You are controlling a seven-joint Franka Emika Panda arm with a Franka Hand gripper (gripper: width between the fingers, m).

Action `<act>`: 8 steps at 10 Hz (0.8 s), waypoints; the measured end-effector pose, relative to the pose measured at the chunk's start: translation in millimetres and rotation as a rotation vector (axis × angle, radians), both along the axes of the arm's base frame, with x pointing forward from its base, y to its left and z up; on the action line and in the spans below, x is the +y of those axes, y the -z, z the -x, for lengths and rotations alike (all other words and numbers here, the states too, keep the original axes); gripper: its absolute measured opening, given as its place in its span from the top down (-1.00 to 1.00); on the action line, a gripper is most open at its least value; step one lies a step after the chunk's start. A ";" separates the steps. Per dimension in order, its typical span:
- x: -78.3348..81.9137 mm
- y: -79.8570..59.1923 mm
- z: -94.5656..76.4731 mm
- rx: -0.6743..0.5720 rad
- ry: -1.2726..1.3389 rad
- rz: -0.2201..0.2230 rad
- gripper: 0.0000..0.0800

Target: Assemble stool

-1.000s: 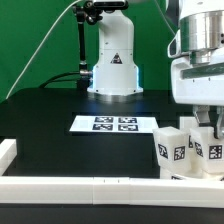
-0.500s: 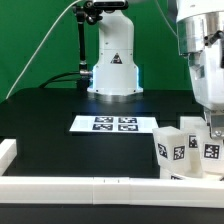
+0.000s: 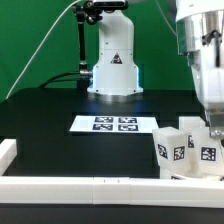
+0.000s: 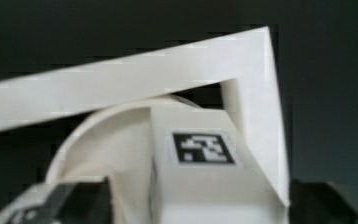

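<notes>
My gripper's fingers stand nearly half open, but I can't make out whether they grip anything. The arm reaches straight down at the exterior view's right, over the tagged stool legs (image 3: pixel 186 148) clustered beside the white border rail (image 3: pixel 100 186).

White stool legs (image 3: pixel 185 148) with black-and-white square tags; black table (image 3: pixel 50 125); white marker board (image 3: pixel 113 124); green backdrop (image 3: pixel 35 40)

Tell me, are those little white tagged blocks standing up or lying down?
Standing up. In the exterior view the stool legs sit upright, clustered together on the black table, their tags facing the camera, just behind the white border rail.
</notes>
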State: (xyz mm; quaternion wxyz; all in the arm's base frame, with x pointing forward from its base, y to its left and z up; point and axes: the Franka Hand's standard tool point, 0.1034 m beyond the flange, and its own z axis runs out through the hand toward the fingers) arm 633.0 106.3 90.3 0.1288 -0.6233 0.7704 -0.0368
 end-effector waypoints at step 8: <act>6.7 -13.2 2.2 -0.019 -0.559 0.126 -0.62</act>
